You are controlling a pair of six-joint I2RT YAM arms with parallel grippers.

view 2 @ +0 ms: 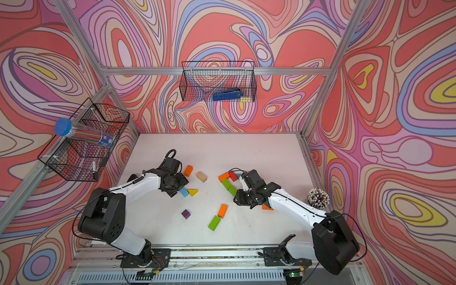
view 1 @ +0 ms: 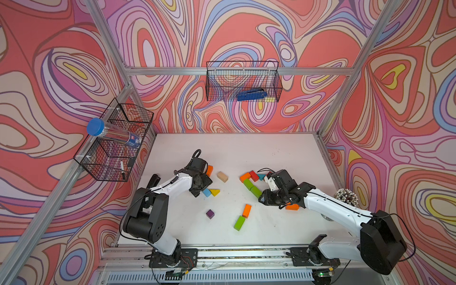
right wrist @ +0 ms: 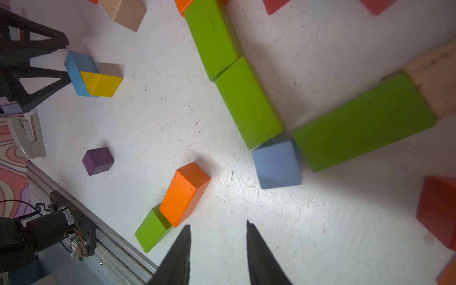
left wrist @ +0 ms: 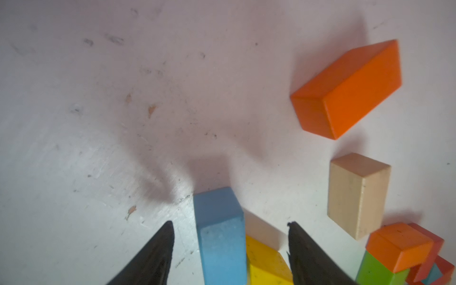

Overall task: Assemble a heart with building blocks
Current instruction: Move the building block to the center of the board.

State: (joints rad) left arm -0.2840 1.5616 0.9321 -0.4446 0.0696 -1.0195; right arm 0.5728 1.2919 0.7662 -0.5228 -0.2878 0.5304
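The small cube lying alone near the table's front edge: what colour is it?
The cube is dark purple, clearest in the right wrist view.

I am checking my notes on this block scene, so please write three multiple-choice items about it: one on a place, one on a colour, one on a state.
1. Where is the purple wooden cube?
A. Inside a wire basket.
B. Alone on the white table, touching no other block.
C. On top of a green brick.

2. What colour is the triangular wooden block touching the light blue wooden brick?
A. Red.
B. Purple.
C. Yellow.

3. How is the left end effector?
A. Open, the light blue brick between its fingers.
B. Shut on the purple cube.
C. Shut on an orange brick.

Answers:
1 B, both top views show it apart from the others.
2 C, its yellow face meets the blue brick.
3 A, the left wrist view shows table between one finger and the brick.
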